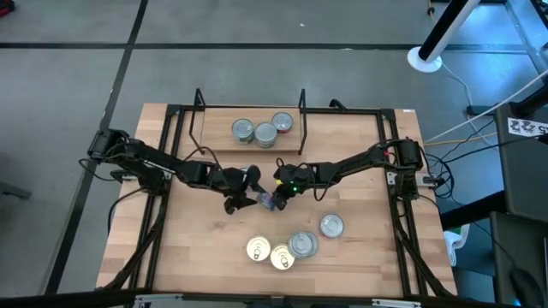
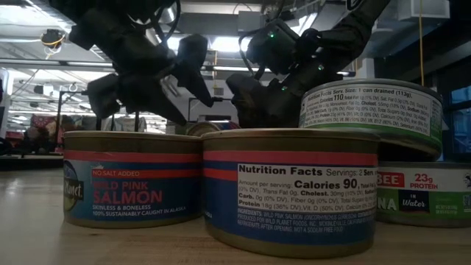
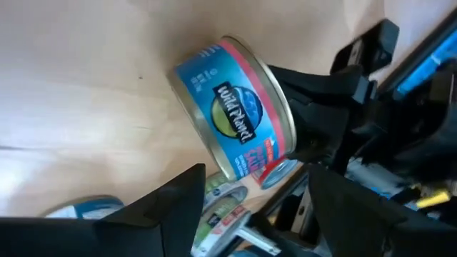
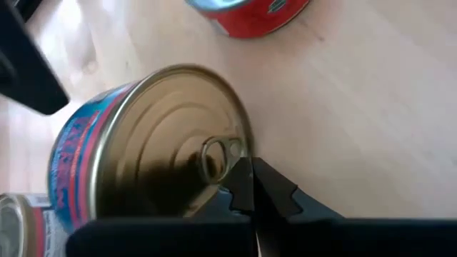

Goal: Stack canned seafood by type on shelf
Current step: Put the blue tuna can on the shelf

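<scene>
A blue-labelled can (image 3: 232, 107) with a gold pull-tab lid (image 4: 164, 143) lies tipped up near the table's middle (image 1: 267, 202). My right gripper (image 4: 251, 187) is shut and its tips are against that lid. My left gripper (image 3: 253, 214) stands open just left of the can (image 1: 242, 192); its fingers are short of the can and touch nothing. The shelf (image 1: 218, 144) at the far side carries three cans (image 1: 265, 133). Several more cans (image 1: 291, 248) stand near the front edge. My right gripper presses its shut fingertips (image 4: 246, 178) against the can's gold lid at the rim beside the pull tab (image 4: 214, 158). The fingers slant down from the table's right side. The can is tipped, its lid turned toward this gripper and its lower side on the table.
A red-sided can (image 4: 250, 14) stands beyond the blue one. In the low view two salmon cans (image 2: 132, 180) (image 2: 291, 188) stand at the front, and a green-labelled can (image 2: 372, 110) sits on top of another (image 2: 423, 191). The black frame rails (image 1: 171, 162) run along both table sides.
</scene>
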`<action>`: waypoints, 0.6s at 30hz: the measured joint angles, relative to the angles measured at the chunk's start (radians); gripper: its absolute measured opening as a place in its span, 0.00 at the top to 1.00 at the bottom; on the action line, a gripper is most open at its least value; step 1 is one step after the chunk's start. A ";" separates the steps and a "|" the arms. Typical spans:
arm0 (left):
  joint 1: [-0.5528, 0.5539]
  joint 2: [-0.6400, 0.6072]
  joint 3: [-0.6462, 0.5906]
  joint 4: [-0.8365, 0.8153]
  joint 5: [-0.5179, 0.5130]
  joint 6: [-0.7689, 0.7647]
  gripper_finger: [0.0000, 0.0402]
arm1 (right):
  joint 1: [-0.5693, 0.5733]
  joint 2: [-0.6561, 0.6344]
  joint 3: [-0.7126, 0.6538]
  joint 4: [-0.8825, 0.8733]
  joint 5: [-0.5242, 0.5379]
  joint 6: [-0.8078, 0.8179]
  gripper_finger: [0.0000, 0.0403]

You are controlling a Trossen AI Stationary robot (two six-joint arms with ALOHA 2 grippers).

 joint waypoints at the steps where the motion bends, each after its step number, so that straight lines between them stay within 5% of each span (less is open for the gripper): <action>1: 0.000 0.000 0.000 0.000 0.000 -0.021 0.40 | 0.000 0.000 0.000 0.000 0.009 0.000 1.00; 18: 0.002 0.000 0.000 -0.008 0.000 -0.168 0.40 | 0.000 0.000 0.000 0.001 0.021 -0.034 1.00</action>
